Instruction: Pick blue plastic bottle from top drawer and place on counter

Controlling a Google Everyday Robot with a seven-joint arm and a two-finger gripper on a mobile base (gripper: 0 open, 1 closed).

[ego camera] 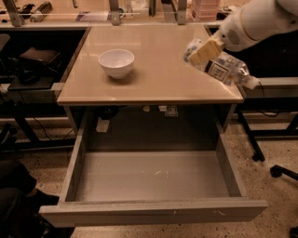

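My gripper (201, 52) comes in from the upper right on a white arm and is shut on the blue plastic bottle (224, 68). The bottle is clear with a pale label, a dark text panel and a white cap. It lies tilted, cap pointing down to the right, held above the right edge of the beige counter (153, 60). The top drawer (153, 176) stands pulled open below the counter, its grey floor bare.
A white round bowl (116, 62) sits on the counter's left part. A cluttered workbench with metal posts (111, 11) runs along the back. Dark shelving (32, 65) stands at the left and chair wheels (279, 169) at the right.
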